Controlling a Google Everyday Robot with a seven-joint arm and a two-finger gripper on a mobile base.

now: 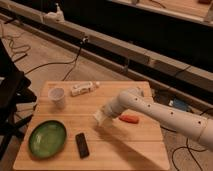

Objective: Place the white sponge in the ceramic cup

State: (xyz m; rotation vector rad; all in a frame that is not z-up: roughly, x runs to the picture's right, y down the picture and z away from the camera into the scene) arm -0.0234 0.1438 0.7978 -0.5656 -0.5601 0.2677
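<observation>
The ceramic cup [57, 96] is small, white and upright at the back left of the wooden table [125, 145]. My gripper [101, 116] is at the table's middle, at the end of the white arm [160, 112] that reaches in from the right. It is shut on the white sponge [98, 117], a pale cream pad held a little above the wood with its shadow beneath. The gripper is to the right of the cup and nearer the front, well apart from it.
A green round plate [47, 138] lies at the front left. A black phone-like slab [82, 144] lies beside it. A white bottle-like object [84, 88] lies at the back, right of the cup. An orange item [129, 119] lies under the arm.
</observation>
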